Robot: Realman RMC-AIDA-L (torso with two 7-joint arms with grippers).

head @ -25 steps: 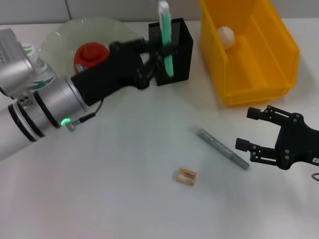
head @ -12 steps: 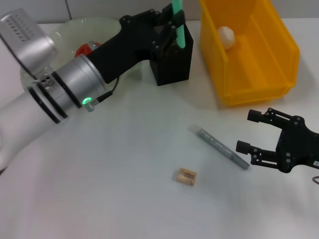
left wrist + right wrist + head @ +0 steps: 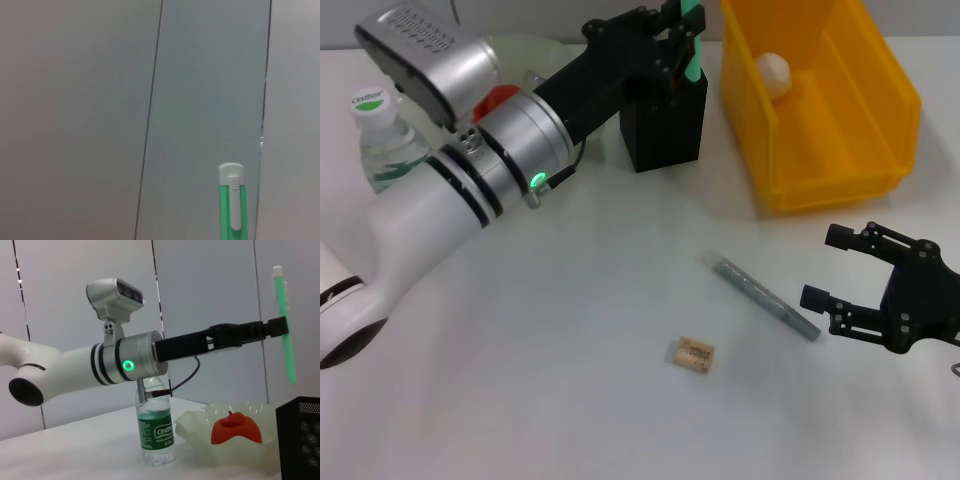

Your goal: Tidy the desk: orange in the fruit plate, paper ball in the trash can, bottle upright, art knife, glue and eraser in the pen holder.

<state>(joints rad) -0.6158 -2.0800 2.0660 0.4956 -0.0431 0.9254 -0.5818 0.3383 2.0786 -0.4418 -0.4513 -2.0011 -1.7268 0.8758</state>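
A: Art knife [image 3: 282,320], green, held upright, pinched in the left end effector [image 3: 680,45] above the pen holder [image 3: 665,125] near the desk's far edge.

B: Risk?

A: Tip may catch the mesh rim and tip the holder. Right end effector [image 3: 840,270] idles open-fingered near the right edge.

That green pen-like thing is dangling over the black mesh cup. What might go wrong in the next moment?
The left gripper holds the green art knife upright with its tip above the pen holder, not yet inside. Released off-centre, it might strike the rim and fall onto the table. The arm reaches over the fruit plate and past the upright bottle, so pulling back low might knock the bottle over. The right gripper hangs open near the grey glue stick.
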